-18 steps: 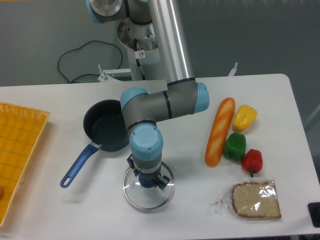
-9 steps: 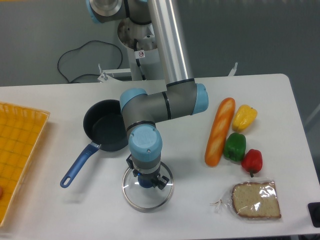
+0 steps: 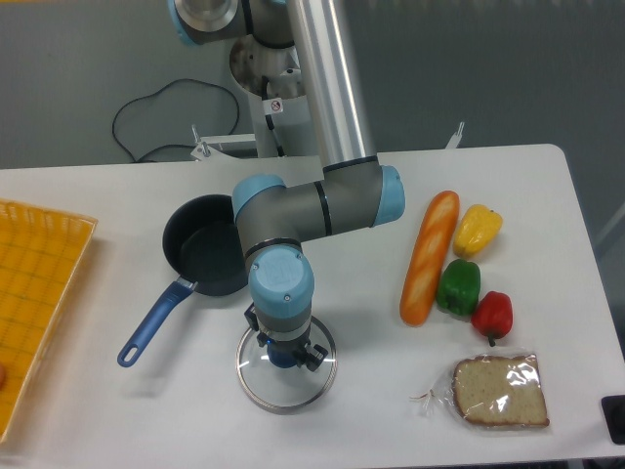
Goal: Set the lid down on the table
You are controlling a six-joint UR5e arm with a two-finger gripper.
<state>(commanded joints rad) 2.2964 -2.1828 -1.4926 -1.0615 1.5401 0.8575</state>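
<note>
The lid (image 3: 262, 383), clear glass with a silver rim and a blue knob, sits low over the front of the white table (image 3: 176, 415). I cannot tell whether it touches the surface. My gripper (image 3: 282, 356) points straight down over its centre. The fingers are visible and appear shut on the knob. The dark blue saucepan (image 3: 207, 256) stands uncovered just behind and to the left of the lid, its blue handle (image 3: 154, 323) pointing front-left.
A yellow-orange gridded tray (image 3: 34, 293) lies at the left edge. To the right are a baguette (image 3: 430, 256), yellow (image 3: 477, 231), green (image 3: 458, 286) and red (image 3: 492, 314) peppers, and bagged bread (image 3: 498, 391). A dark object (image 3: 615, 418) sits at the front right edge.
The gripper and the lid have shifted together slightly to the left. Nothing else has moved.
</note>
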